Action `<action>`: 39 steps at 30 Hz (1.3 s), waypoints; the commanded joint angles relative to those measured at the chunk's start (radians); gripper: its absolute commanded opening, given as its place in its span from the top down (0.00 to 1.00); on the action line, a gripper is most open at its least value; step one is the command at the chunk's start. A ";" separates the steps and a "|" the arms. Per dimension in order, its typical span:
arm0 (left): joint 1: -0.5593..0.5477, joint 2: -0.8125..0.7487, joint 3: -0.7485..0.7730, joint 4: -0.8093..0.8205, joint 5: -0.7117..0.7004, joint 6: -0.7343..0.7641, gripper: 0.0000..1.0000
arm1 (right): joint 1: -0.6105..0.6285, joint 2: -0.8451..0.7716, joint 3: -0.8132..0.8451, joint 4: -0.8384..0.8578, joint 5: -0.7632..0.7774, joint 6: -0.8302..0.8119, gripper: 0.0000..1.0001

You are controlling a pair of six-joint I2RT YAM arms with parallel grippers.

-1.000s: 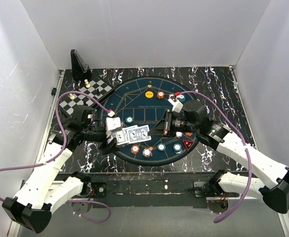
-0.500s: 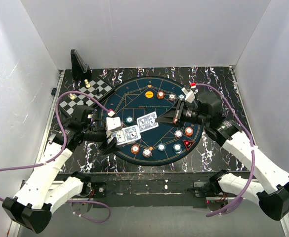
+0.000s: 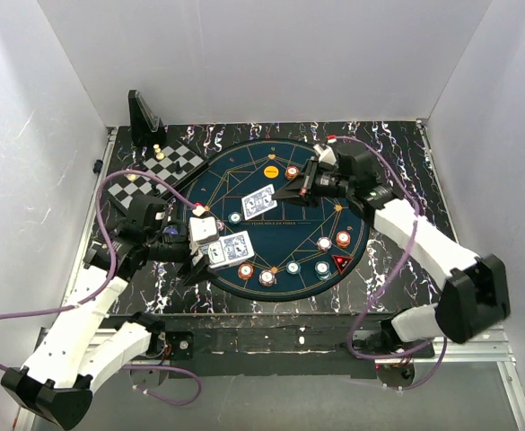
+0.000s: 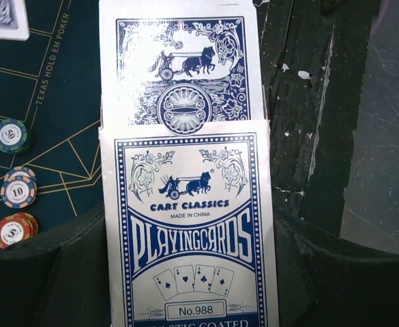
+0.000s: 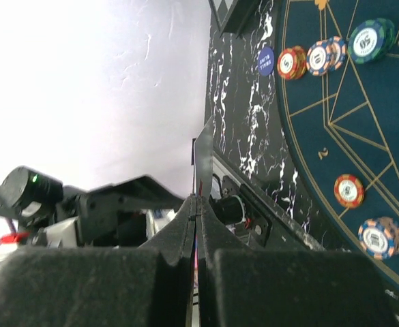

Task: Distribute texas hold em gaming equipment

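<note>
left gripper (image 3: 210, 254): clamped on the card box (image 4: 192, 231), deck (image 4: 182, 75) poking out the top, at the mat's (image 3: 280, 229) near-left edge.
right gripper (image 5: 197, 225): pinched tight on one card (image 3: 259, 202), held above mat centre.
done: chips (image 3: 322, 268) and markers (image 3: 271, 169) sit spread round the mat.
left: dealing looks barely started; I can't make out any card lying dealt.

Left arm (image 3: 90, 292) and right arm (image 3: 424, 241) extended, jaws clamped.
</note>
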 commanded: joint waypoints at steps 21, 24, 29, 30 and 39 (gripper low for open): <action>0.005 -0.054 0.068 -0.035 0.045 -0.100 1.00 | 0.199 0.858 0.550 0.278 -0.062 0.099 0.99; 0.007 -0.059 0.063 -0.027 0.048 -0.112 1.00 | 0.224 0.878 0.541 0.303 -0.053 0.122 0.99; 0.005 -0.067 0.061 -0.012 0.050 -0.129 1.00 | 0.272 0.887 0.520 0.307 -0.005 0.116 0.99; 0.005 -0.065 0.061 -0.010 0.050 -0.131 1.00 | 0.278 0.895 0.518 0.310 0.007 0.117 0.99; 0.005 -0.068 0.072 -0.024 0.040 -0.118 1.00 | 0.307 0.886 0.450 0.329 0.059 0.122 0.99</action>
